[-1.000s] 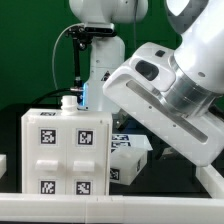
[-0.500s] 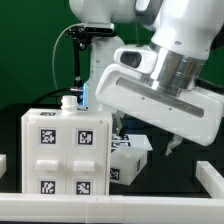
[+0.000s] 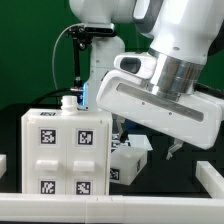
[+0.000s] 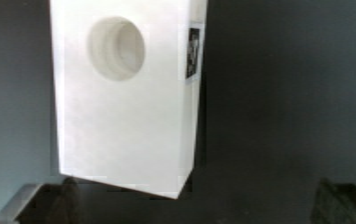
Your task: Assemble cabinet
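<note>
A large white cabinet box [image 3: 60, 155] with several marker tags on its face stands at the exterior view's left. A smaller white cabinet piece [image 3: 131, 160] with tags lies just to its right on the black table. My gripper [image 3: 150, 143] hangs open above that smaller piece, and the big white hand hides only its back part. In the wrist view a long white cabinet panel [image 4: 130, 110] with a round hole and a tag on its side edge lies below my gripper [image 4: 193, 205]. Its near corner sits between the dark fingers [image 4: 42, 200], untouched.
A low white rail [image 3: 110, 205] runs along the table's front, with raised white stops at the left [image 3: 4, 165] and right [image 3: 212, 178]. The arm's base [image 3: 100, 45] and a black cable stand behind the large box. A small white knob [image 3: 68, 102] tops the box.
The hand has swung from a steep tilt to a more level pose, over the smaller piece. The jaws stayed open; the cabinet pieces have not moved.
</note>
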Motion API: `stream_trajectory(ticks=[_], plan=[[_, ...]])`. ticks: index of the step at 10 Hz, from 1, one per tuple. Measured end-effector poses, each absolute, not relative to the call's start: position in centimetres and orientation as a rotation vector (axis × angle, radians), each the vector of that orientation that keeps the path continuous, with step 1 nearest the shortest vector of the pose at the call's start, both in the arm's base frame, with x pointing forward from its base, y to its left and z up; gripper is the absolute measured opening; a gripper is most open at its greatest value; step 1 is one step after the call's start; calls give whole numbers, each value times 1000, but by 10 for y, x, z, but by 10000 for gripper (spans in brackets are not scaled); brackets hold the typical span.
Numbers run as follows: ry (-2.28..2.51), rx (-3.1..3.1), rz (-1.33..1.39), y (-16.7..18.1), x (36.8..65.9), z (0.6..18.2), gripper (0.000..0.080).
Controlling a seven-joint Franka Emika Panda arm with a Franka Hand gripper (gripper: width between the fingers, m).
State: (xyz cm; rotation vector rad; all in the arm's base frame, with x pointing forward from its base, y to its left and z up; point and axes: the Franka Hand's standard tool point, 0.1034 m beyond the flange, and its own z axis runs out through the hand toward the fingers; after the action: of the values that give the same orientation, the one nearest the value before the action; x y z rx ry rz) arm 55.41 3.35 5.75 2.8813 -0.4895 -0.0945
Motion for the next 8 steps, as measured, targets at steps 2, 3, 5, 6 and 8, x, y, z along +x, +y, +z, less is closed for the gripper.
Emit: stream_trajectory(ticks=[2,3,5,6,8], plan=[[-493,2969,-8,11,533,55,649],[-479,2990,-5,-2,527,52,649],[-484,2998,15,-14,523,42,648],[-499,2988,-1,-9,521,34,648],[-486,2988,13,-4,526,32,648]])
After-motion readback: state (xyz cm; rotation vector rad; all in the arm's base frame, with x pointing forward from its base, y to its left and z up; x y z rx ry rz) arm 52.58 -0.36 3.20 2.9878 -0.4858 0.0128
